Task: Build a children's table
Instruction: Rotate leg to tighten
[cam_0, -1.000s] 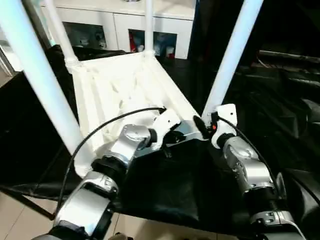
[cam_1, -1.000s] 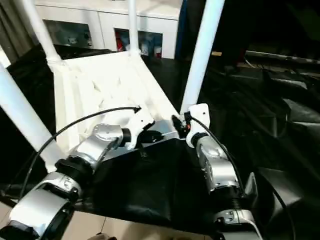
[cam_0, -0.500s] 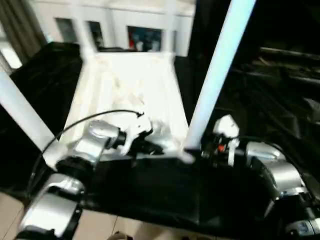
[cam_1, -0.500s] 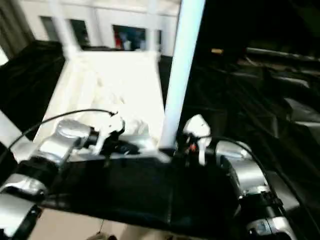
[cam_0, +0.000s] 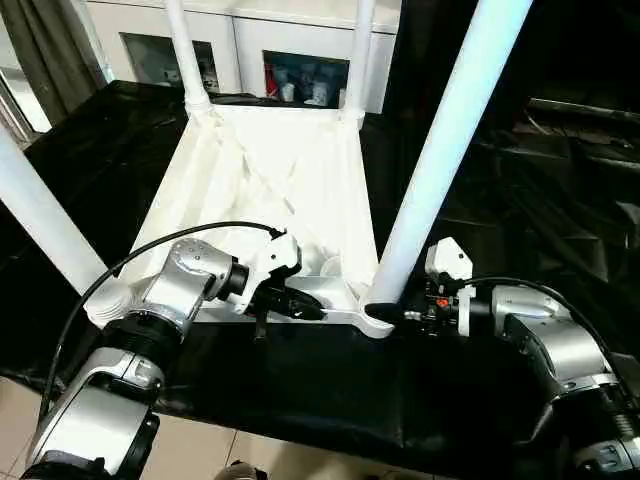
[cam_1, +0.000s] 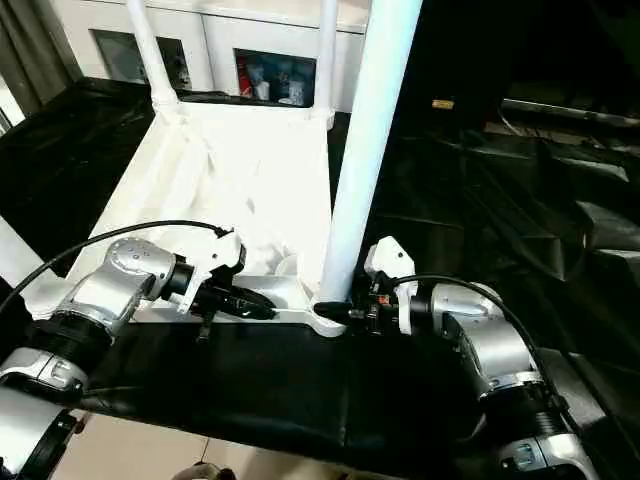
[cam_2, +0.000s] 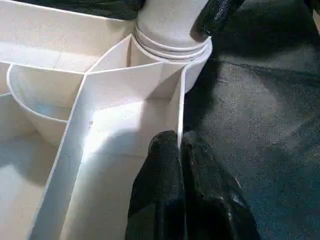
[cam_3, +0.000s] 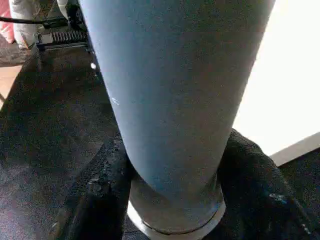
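Gripping table leg (cam_0: 440, 160), rim (cam_2: 178, 125).

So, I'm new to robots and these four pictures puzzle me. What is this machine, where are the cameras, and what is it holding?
This is a humanoid robot with two silver arms. Two pictures come from cameras on its head, looking down over the arms; the other two come from a camera on each wrist.

On the black-covered bench lies a white plastic children's table, upside down, with all four legs standing up in its corner sockets.

The left gripper has its jaws pinched on the near rim of the tabletop; the left wrist view shows the two black fingers on either side of the thin white wall. The right gripper clasps the base of the near right leg, with one jaw on each side of it in the right wrist view.
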